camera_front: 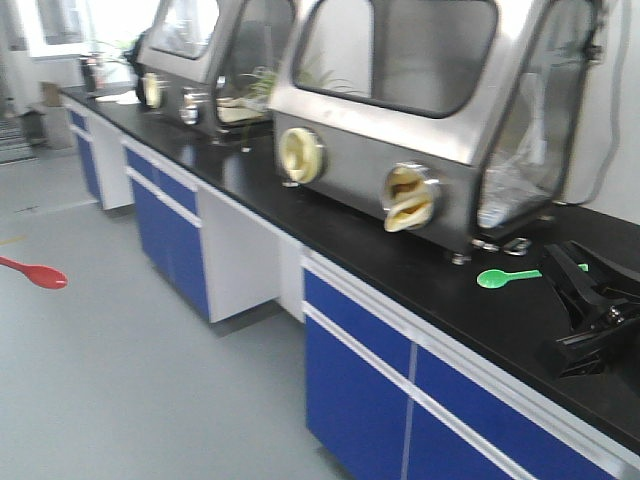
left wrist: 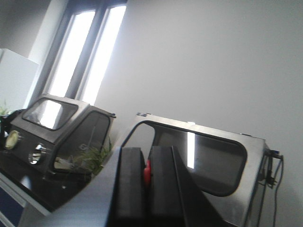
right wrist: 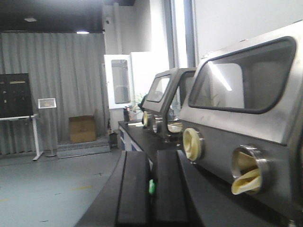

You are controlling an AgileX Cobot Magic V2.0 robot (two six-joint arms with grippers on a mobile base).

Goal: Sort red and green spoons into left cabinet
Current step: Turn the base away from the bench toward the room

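The red spoon (camera_front: 40, 275) hangs over the grey floor at the far left of the front view, bowl to the right, its handle running off the frame edge. In the left wrist view a sliver of the red spoon (left wrist: 147, 171) shows between the pads of my left gripper (left wrist: 147, 156), which is shut on it. The green spoon (camera_front: 505, 276) is held high up in front of the black countertop by my right gripper (camera_front: 562, 272). The right wrist view shows the right gripper (right wrist: 152, 161) shut on a bit of the green spoon (right wrist: 151, 187). The left cabinet is out of view.
Two stainless glove boxes (camera_front: 420, 110) with round ports stand along the black countertop (camera_front: 400, 270), close behind the right gripper. Blue and white base units (camera_front: 360, 390) sit under it. Grey floor (camera_front: 100, 380) spreads out to the left.
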